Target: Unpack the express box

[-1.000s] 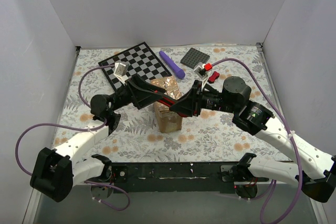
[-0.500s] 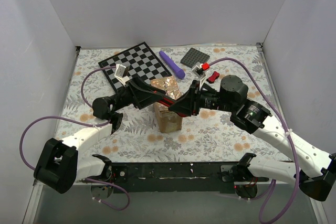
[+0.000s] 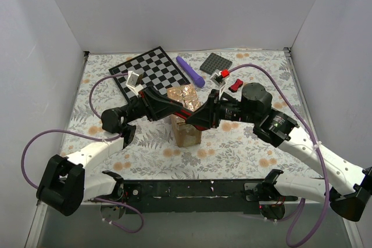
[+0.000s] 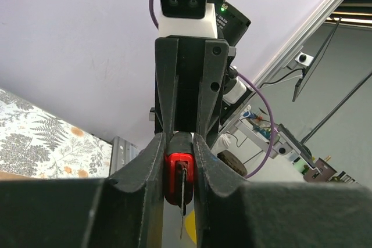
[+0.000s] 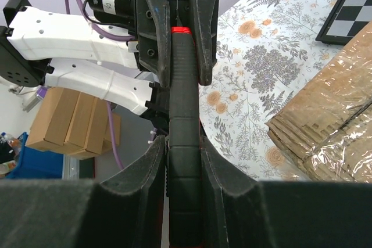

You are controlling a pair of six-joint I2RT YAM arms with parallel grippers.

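The express box [image 3: 187,133], a small brown carton with glossy taped flaps [image 3: 185,94], stands mid-table; it also shows at the right of the right wrist view [image 5: 331,126]. Just above it the two grippers meet tip to tip. My right gripper [image 5: 185,161] is shut on the black handle of a utility knife [image 5: 185,114]. My left gripper [image 4: 179,172] is shut on the same knife's red blade end [image 4: 174,169], both fingers pressed against it, a thin blade showing below. From above, the left gripper [image 3: 182,111] and right gripper [image 3: 196,118] hide most of the knife.
A checkerboard [image 3: 148,71] lies at the back left, a purple pen-like tool [image 3: 190,71] beside it, then a dark grey square plate [image 3: 216,62]. A small red and black piece [image 3: 235,85] lies near the right arm. White walls close in the floral table [image 3: 232,149].
The left gripper's jaws have closed from wide open onto the knife's red end. The left arm's elbow shifted slightly; the right gripper kept its hold on the handle.
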